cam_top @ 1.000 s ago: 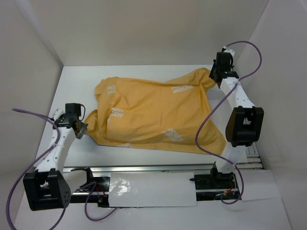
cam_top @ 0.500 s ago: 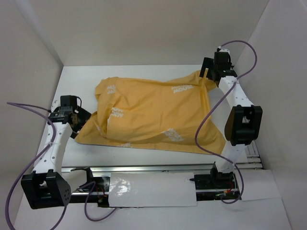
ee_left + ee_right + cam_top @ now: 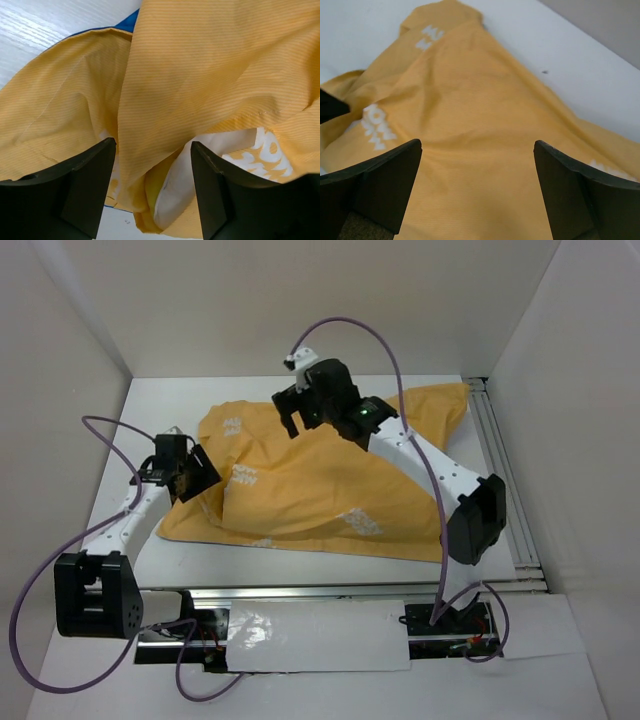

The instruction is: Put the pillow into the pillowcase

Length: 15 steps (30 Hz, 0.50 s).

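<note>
The pillowcase (image 3: 330, 485) lies spread over the table, its orange-yellow inside showing, with white lettering. A strip of its blue outside (image 3: 131, 22) shows in the left wrist view. My left gripper (image 3: 195, 475) (image 3: 152, 167) is at the pillowcase's left edge, open, with a fold of the orange fabric standing between its fingers. A white corner of the pillow (image 3: 187, 182) peeks out of that fold; in the top view the pillow is hidden inside the pillowcase. My right gripper (image 3: 297, 418) (image 3: 477, 167) hovers open over the far left-middle of the pillowcase (image 3: 480, 115), holding nothing.
A metal rail (image 3: 500, 470) runs along the table's right side. White walls close in the back and both sides. A glossy white sheet (image 3: 320, 635) covers the frame between the arm bases. Purple cables (image 3: 345, 325) loop over both arms.
Both grippers have opened and let go of the pillowcase corners. The right arm swung from the far right corner to the left over the pillowcase. The left gripper moved right onto the left edge.
</note>
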{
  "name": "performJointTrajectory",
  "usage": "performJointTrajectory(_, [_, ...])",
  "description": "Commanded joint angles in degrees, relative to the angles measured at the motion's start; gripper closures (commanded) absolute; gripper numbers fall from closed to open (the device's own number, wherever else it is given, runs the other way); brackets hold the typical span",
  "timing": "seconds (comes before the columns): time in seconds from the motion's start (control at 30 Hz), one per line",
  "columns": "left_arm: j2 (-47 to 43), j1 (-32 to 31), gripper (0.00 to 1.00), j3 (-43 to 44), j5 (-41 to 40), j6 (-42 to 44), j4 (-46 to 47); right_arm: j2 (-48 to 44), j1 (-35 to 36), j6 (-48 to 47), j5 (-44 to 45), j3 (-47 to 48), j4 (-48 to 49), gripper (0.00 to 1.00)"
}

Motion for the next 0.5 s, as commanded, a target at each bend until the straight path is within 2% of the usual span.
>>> performJointTrajectory(0.0, [0.2,-0.8,0.26,-1.3,3.6,4.5,8.1,4.5,3.1,-2.9,-6.1,5.0,-2.8,0.00])
performJointTrajectory(0.1, [0.2,-1.4,0.28,-3.2,7.2,6.5,11.1,10.3,6.9,-3.5,-6.1,10.1,-5.4,0.00])
performJointTrajectory(0.17, [0.2,-2.0,0.36,-5.6,8.7,7.1,15.0,14.3,8.6,-5.5,-7.4,11.9,-7.2,0.00])
performJointTrajectory(0.2, [0.2,-2.0,0.53,-5.6,9.3,7.1,15.6,16.5,10.4,-6.7,-7.4,13.5,-7.9,0.00])
performJointTrajectory(0.23, [0.7,-2.0,0.63,-6.2,9.3,7.1,15.6,17.4,11.3,-8.0,-7.4,14.1,-9.1,0.00])
performJointTrajectory(0.27, [1.4,-2.0,0.73,-5.6,8.5,7.1,15.6,18.1,12.0,-10.3,-6.5,14.1,-9.1,0.00])
performJointTrajectory(0.33, [4.1,-2.0,0.83,-4.1,7.0,7.8,13.3,18.8,13.4,-11.1,-5.8,14.8,-8.6,0.00])
performJointTrajectory(0.37, [5.0,-2.0,0.95,-3.4,5.5,7.8,12.2,18.8,13.4,-11.1,-5.8,14.8,-7.4,0.00])
performJointTrajectory(0.4, [5.7,-2.0,0.99,-2.7,3.8,7.2,11.6,19.4,13.4,-11.1,-8.0,14.2,-6.8,0.00])
performJointTrajectory(0.47, [6.8,-2.0,1.00,-2.7,3.8,8.0,11.6,20.5,13.4,-11.1,-11.4,14.2,-6.3,0.00])
